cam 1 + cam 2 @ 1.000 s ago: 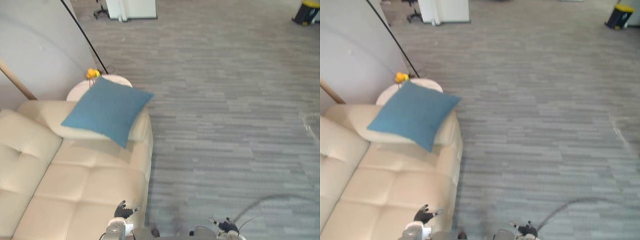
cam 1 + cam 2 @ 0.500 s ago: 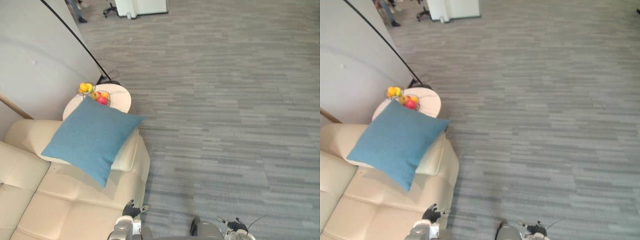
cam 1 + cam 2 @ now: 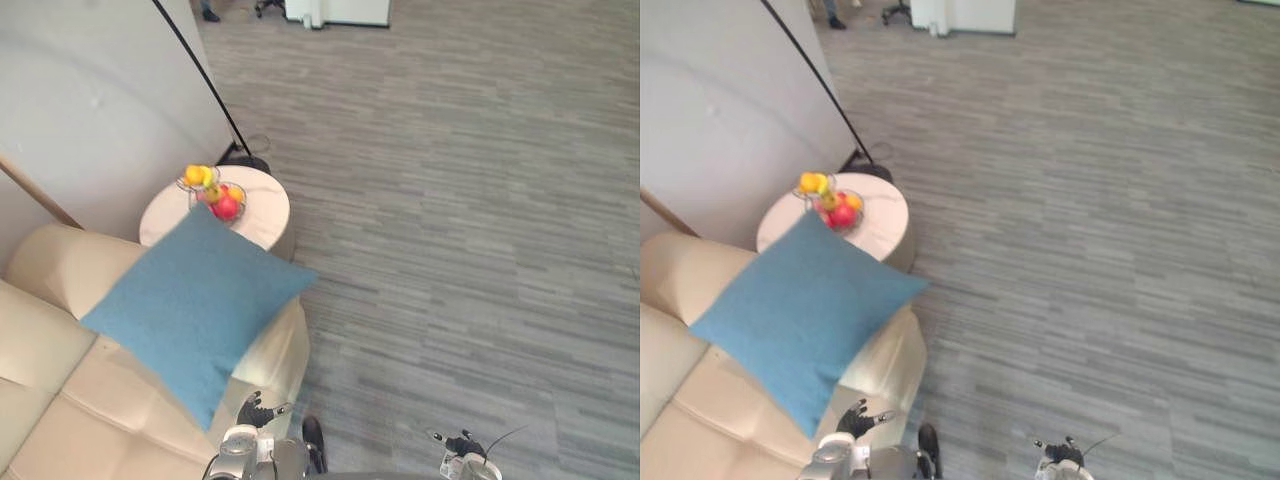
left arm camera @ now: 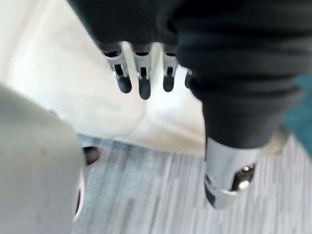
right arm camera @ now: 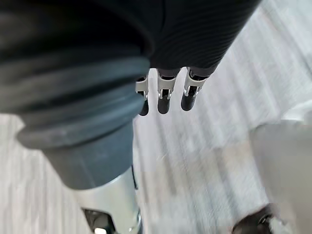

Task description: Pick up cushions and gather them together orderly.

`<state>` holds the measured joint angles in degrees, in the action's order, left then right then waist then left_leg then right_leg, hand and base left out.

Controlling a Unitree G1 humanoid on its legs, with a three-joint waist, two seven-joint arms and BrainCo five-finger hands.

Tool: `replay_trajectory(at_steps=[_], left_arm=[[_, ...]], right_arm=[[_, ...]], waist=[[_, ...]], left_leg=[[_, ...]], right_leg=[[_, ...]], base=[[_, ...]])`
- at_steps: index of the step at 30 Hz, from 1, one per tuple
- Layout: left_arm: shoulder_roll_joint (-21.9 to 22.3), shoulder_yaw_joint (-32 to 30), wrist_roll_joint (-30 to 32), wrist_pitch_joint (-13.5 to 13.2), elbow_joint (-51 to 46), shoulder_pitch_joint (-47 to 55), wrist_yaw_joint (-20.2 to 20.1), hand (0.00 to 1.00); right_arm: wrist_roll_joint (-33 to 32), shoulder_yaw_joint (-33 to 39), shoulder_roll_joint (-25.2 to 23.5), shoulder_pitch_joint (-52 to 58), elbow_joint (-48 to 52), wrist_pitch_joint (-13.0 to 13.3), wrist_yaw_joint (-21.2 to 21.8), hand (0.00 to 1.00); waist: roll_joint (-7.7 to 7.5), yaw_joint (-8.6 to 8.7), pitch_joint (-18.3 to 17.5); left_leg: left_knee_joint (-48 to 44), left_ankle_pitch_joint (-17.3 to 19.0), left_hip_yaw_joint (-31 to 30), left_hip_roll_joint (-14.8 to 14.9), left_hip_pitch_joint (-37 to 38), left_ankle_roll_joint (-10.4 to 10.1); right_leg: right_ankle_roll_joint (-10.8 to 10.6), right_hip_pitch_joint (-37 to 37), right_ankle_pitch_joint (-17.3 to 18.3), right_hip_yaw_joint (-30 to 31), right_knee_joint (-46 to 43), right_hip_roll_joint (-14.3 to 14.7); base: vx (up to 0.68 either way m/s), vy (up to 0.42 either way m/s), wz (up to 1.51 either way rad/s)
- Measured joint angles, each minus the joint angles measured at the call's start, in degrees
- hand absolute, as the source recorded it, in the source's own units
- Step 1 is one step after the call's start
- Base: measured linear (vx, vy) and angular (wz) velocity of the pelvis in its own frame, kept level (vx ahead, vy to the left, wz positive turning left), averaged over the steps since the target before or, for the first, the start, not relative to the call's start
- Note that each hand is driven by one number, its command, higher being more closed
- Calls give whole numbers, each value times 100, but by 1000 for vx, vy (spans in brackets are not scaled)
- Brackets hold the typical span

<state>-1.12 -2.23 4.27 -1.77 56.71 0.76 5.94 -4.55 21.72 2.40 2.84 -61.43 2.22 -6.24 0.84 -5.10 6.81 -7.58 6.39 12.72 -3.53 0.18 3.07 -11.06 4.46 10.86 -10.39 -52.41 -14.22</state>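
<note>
Whole view has swung since a second ago: my camera moved, not the things. Blue cushion (image 3: 195, 305) stays propped on sofa (image 3: 60, 400) arm, just ahead of my left robot hand (image 3: 252, 413), untouched. Left robot hand: fingers straight, apart, empty. Right robot hand (image 3: 462, 444): over floor, well apart from cushion, fingers relaxed, empty. Table (image 3: 262, 205) with fruit bowl (image 3: 215, 197) beyond cushion. Judgement: pickup not begun.

cushion (image 3: 195, 305): teal, square, plain cloth | pose: lying flat-side up, turned diamond-wise, one corner pointing far | place: resting at left across the cream sofa (image 3: 60, 400) armrest, right corner jutting past its edge
</note>
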Motion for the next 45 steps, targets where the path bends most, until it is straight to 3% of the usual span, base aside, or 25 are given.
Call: replay_trajectory(at_steps=[3, 6, 8, 9, 10, 12, 13, 14, 16, 18, 19, 20, 21, 27, 32, 36, 40, 45], left_arm=[[1, -11, -5, 4, -34, 21, 6, 0], [88, -74, -12, 7, -36, 10, 7, 0], [141, -126, 7, 2, -40, -3, 5, 0], [142, -137, 14, -1, -41, 4, 2, 0], [100, -202, 18, -10, -69, 11, -11, 0], [294, -309, 22, -13, -8, 57, -13, 0], [402, -218, 21, -8, 14, 75, -40, 0], [403, -206, 22, -6, 13, 74, -64, 0], [406, -230, 20, -4, 3, 63, -54, 0], [392, -4, 20, -4, -1, 57, -69, 0], [389, 65, 21, -4, 1, 51, -79, 0], [385, 115, 21, -7, 8, 50, -83, 0], [358, 132, 21, -6, 24, 51, -85, 0], [-42, 425, 24, -8, 258, 42, -92, 0], [-304, 332, 15, 4, 462, 47, -77, 0], [-580, -71, 9, 14, 462, 66, -36, 0], [-1194, -796, -179, 25, -164, 67, 69, 0], [-1425, -1003, -558, -64, -1265, 55, 276, 0]], right_arm=[[-4, -1, -11, 89, 199, 8, 25, 0], [-16, -58, -31, 76, 193, 22, 54, 0], [-48, -176, -30, 80, 188, 44, 62, 0], [-49, -226, -45, 98, 190, 49, 62, 0], [-50, -267, -178, 164, 189, 60, 62, 0], [-114, -120, -131, 167, 194, 66, 61, 0], [-117, -117, -52, 154, 197, 69, 59, 0], [-118, -128, -19, 123, 196, 65, 59, 0], [-177, -123, -7, 121, 201, 66, 57, 0], [-246, -98, 26, 161, 200, 66, 50, 0], [-261, -78, 44, 171, 200, 65, 50, 0], [-285, -20, 60, 173, 190, 64, 53, 0], [-285, 41, 63, 164, 172, 62, 53, 0], [-342, 155, 5, 189, 16, 47, 61, 0], [-337, 504, 121, 162, -50, 41, 56, 0], [-454, 953, 637, -71, -48, 42, 55, 0], [-463, 1202, 1528, -308, 262, 76, 53, 0], [-562, 826, 1751, -467, 1084, 195, 75, 0]], waist=[[26, 7, -7], [38, 44, -25], [52, 81, -20], [41, 93, -33], [-238, 105, -104], [-14, 120, -216], [159, 152, -267], [221, 158, -235], [233, 182, -226], [185, 215, -201], [189, 228, -204], [218, 233, -207], [196, 234, -187], [82, 285, -253], [78, 321, -257], [96, 322, -256], [85, 319, -254], [2, 321, -198]], left_leg=[[83, 45, -494, -10, 353, -39], [68, 138, -1159, 71, 396, -106], [-212, 383, -1806, 213, 368, -271], [-410, 515, -1993, 225, 254, -350], [-808, 772, -2228, 83, 96, -493], [-1196, 840, -2258, 345, -80, -606], [-1299, 806, -1956, 564, -229, -668], [-1310, 751, -1652, 691, -260, -750], [-1353, 654, -835, 970, -353, -732], [-1159, 546, 291, 1221, -232, -590], [-1001, 480, 572, 1260, -137, -524], [-696, 348, 834, 1290, 18, -611], [-471, 275, 841, 1209, 46, -778], [392, -144, 532, 728, 317, -628], [767, -372, 346, 618, 437, -617], [955, -418, 338, 626, 605, -644], [1268, -554, 363, 637, 694, -667], [1343, -591, 366, 634, 636, -662]], right_leg=[[274, 407, 459, 100, 537, 133], [390, 645, 534, 1080, 1744, 644], [459, 657, 367, 2304, 2564, 1191], [457, 588, 189, 2584, 2856, 1259], [466, 533, -281, 2698, 3296, 1083], [664, 453, -98, 2041, 3115, 1142], [734, 322, -66, 1612, 3198, 1143], [756, 241, -54, 1375, 3199, 1127], [820, 87, -42, 864, 3303, 1030], [874, -101, -10, 291, 3427, 808], [887, -142, -2, 128, 3477, 732], [851, -156, 25, -35, 3487, 679], [822, -157, 45, -129, 3473, 625], [592, -465, -167, -299, 4004, 420], [602, -636, -266, -491, 4230, 446], [624, -781, -287, -478, 4350, 507], [656, -803, -330, -479, 4485, 582], [669, -746, -403, -470, 4633, 619]], base=[[352, -41, 92], [273, -169, 123], [262, -320, 142], [225, -386, 154], [213, -421, 154], [252, -438, 149], [203, -339, 136], [131, -262, 144], [51, -232, 127], [-12, -156, 145], [-61, -22, 124], [-73, 55, 99], [-74, 82, 84], [-22, 95, 27], [85, 20, 20], [42, -4, 0], [1, -2, -1], [2, 0, -1]])
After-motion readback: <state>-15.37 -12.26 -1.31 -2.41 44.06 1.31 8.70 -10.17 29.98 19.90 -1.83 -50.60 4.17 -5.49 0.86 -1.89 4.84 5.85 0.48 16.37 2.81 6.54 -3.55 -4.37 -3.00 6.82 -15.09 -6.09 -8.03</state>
